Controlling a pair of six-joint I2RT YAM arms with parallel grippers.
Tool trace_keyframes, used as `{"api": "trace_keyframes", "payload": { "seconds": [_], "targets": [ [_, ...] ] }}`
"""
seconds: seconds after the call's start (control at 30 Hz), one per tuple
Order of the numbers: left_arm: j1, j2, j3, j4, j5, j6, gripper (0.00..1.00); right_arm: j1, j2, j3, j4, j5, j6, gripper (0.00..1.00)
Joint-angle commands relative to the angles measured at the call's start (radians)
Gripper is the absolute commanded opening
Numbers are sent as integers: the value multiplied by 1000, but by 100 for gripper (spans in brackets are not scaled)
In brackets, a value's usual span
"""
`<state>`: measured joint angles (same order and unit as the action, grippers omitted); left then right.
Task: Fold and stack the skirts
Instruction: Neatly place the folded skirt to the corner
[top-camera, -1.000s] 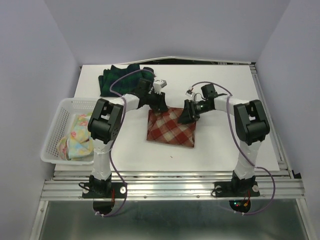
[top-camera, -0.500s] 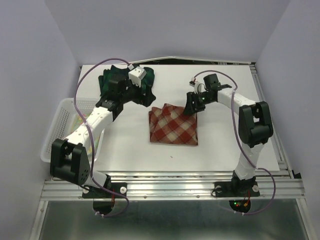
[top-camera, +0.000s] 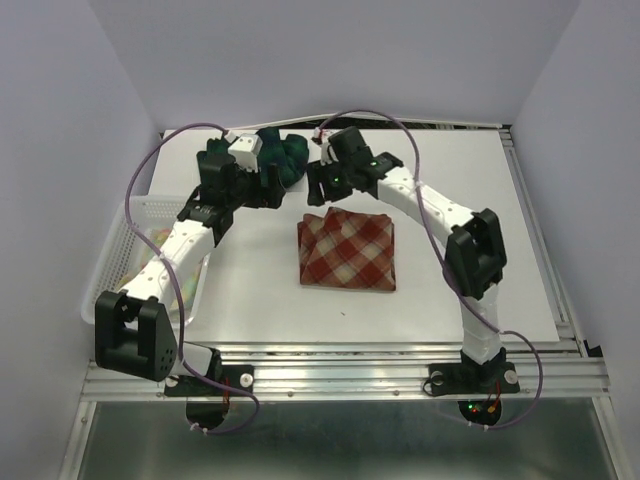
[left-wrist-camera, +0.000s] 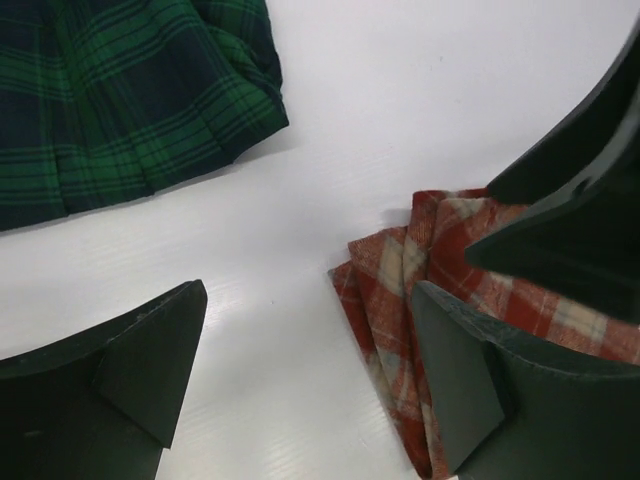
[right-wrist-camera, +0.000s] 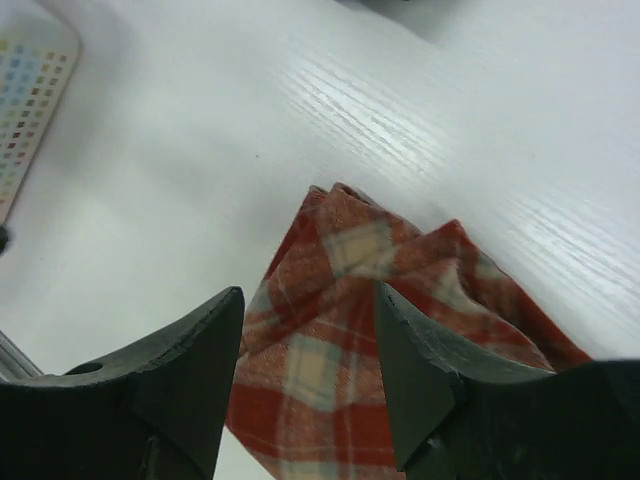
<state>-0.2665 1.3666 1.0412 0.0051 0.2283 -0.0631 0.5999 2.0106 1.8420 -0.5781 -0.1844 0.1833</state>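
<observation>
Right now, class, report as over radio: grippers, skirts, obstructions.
Left gripper open, empty. Right gripper open above red skirt, folded mid-table. Green skirt at back, unstacked. Nothing blocking.

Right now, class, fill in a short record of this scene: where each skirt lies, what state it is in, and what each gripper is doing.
red-and-cream plaid skirt: folded, flat in the middle of the white table
dark green-navy plaid skirt: far side, loosely bunched
pastel floral skirt: inside the white mesh basket, at the left edge
left gripper: open, empty, over bare surface between the two plaid skirts
right gripper: open, empty, above the red skirt's far corner
</observation>
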Motion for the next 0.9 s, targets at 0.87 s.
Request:
{"api": "trace_keyframes", "payload": {
  "seconds": [0.87],
  "targets": [
    [168,-26,-24,-47,8,-270,89,136,387,324,-132,264,159,58]
  ]
}}
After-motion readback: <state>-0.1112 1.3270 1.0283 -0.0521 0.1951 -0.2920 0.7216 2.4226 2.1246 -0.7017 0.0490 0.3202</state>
